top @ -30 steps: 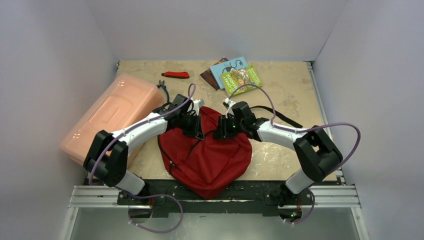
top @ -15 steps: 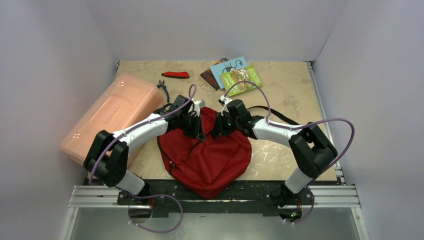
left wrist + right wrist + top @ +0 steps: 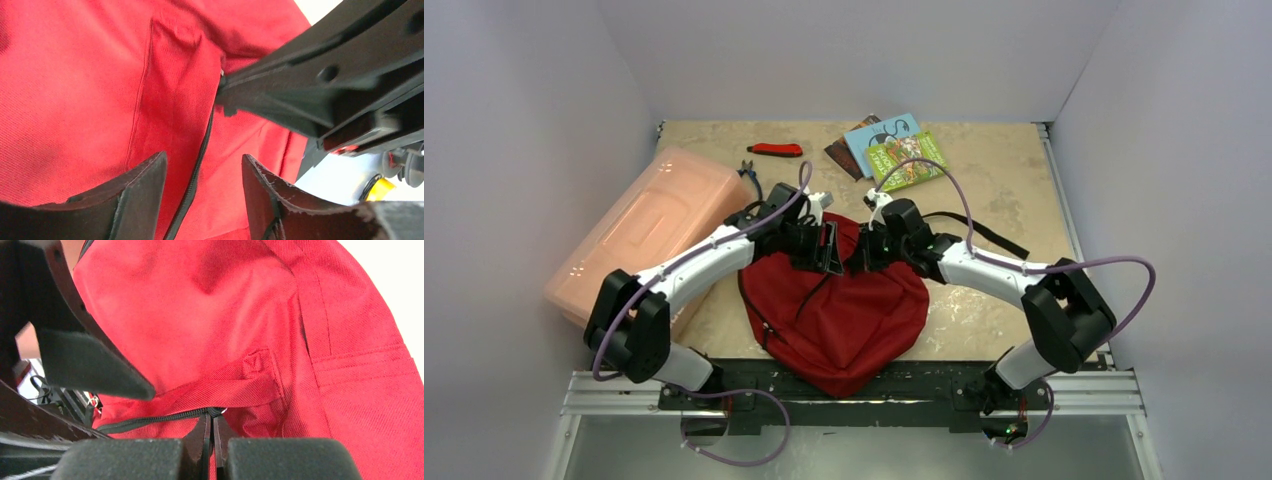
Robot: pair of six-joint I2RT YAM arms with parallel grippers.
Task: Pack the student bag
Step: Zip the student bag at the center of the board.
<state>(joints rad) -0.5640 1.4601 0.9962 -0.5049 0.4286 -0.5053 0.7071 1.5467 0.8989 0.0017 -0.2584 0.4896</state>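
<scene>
Student bag is lying mid-tabletop, toward the near edge. Right gripper fingers are pinching the zipper pull. Left gripper fingers are standing released, astride the zipper. Risk: with the fabric unanchored, the bag may be bunching and the pull slipping free. Beige mottled surface; plain pale walls are enclosing it.

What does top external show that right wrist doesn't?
Only top external: the books, the red-handled cutter, the bag's black strap, and both arms reaching in over the bag's far end.
Only right wrist: the black zipper ending just at the tips of the closed right gripper, with a sewn red tab above it. Whether the pull is pinched is unclear.
Both: the red student bag, the pink box, the right gripper, and the open left gripper.
</scene>
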